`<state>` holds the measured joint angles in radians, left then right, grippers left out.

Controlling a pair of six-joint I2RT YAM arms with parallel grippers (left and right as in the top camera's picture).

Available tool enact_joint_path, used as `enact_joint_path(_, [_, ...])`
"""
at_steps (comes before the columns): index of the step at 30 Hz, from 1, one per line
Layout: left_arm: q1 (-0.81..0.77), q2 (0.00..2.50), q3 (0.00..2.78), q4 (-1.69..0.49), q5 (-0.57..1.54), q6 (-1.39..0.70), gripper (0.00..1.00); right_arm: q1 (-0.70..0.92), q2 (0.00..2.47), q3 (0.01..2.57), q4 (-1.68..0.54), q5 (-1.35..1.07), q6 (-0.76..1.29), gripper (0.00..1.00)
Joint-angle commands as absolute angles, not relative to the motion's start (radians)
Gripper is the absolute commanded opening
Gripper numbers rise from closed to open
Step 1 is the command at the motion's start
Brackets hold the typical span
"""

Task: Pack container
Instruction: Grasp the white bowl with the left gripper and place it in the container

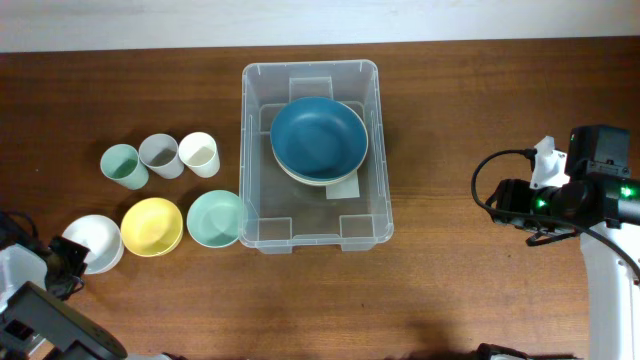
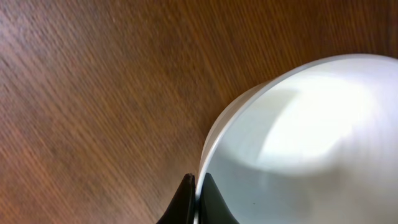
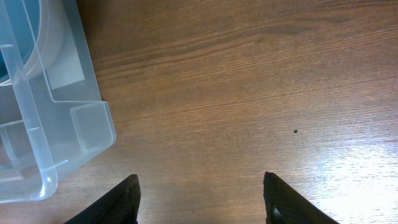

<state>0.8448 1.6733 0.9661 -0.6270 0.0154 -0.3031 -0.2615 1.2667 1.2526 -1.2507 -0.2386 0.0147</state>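
At the middle of the counter point(image 1: 460, 120), nearer the far edge, we see the container point(image 1: 258, 150), left of our right gripper point(image 3: 199, 193), whose jaws gape empty; by the front-left corner, our left gripper point(image 2: 196, 202) pinches a white bowl point(image 2: 311, 137).

Clear, colourless rectangular container point(image 1: 262, 205) with rounded corners is sitting upright and open mid-scene toward the far side, holding a bowl stack point(image 1: 318, 138), blue on top, in its far half.
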Motion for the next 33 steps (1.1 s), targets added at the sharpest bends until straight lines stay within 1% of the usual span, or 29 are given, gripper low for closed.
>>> enact_joint_path(1, [0.844, 1.611, 1.021, -0.684, 0.027, -0.298, 0.01, -0.253, 1.258, 1.245, -1.248, -0.258, 0.003, 0.59])
enact_joint_path(4, [0.844, 1.510, 1.079, -0.741, 0.038, -0.298, 0.00, -0.253, 1.258, 1.245, -1.243, -0.258, 0.003, 0.59])
enact_joint_path(9, [0.830, 1.303, 1.140, -0.765, 0.069, -0.298, 0.00, -0.253, 1.258, 1.245, -1.240, -0.258, 0.003, 0.59])
enact_joint_path(13, [0.713, 1.179, 1.172, -0.767, 0.205, -0.286, 0.00, -0.253, 1.258, 1.245, -1.240, -0.258, 0.003, 0.60])
enact_joint_path(14, [0.633, 1.158, 1.188, -0.775, 0.242, -0.271, 0.01, -0.253, 1.258, 1.245, -1.240, -0.258, 0.003, 0.59])
enact_joint_path(17, [0.456, 1.158, 1.235, -0.802, 0.263, -0.224, 0.00, -0.253, 1.258, 1.245, -1.241, -0.258, 0.003, 0.59])
enact_joint_path(18, [0.302, 1.176, 1.280, -0.823, 0.246, -0.187, 0.00, -0.253, 1.258, 1.245, -1.241, -0.258, 0.003, 0.60])
enact_joint_path(22, [0.044, 1.245, 1.392, -0.885, 0.184, -0.110, 0.00, -0.253, 1.258, 1.245, -1.241, -0.258, 0.003, 0.59])
enact_joint_path(23, [-0.033, 1.279, 1.434, -0.914, 0.175, -0.081, 0.00, -0.253, 1.258, 1.245, -1.241, -0.258, 0.003, 0.59])
enact_joint_path(26, [-0.200, 1.391, 1.530, -0.997, 0.175, 0.022, 0.00, -0.253, 1.258, 1.245, -1.241, -0.258, 0.003, 0.59])
enact_joint_path(29, [-0.290, 1.507, 1.566, -1.070, 0.176, 0.104, 0.00, -0.253, 1.258, 1.245, -1.241, -0.258, 0.003, 0.59])
enact_joint_path(33, [-0.334, 1.632, 1.566, -1.150, 0.176, 0.127, 0.00, -0.253, 1.258, 1.245, -1.241, -0.258, 0.003, 0.59])
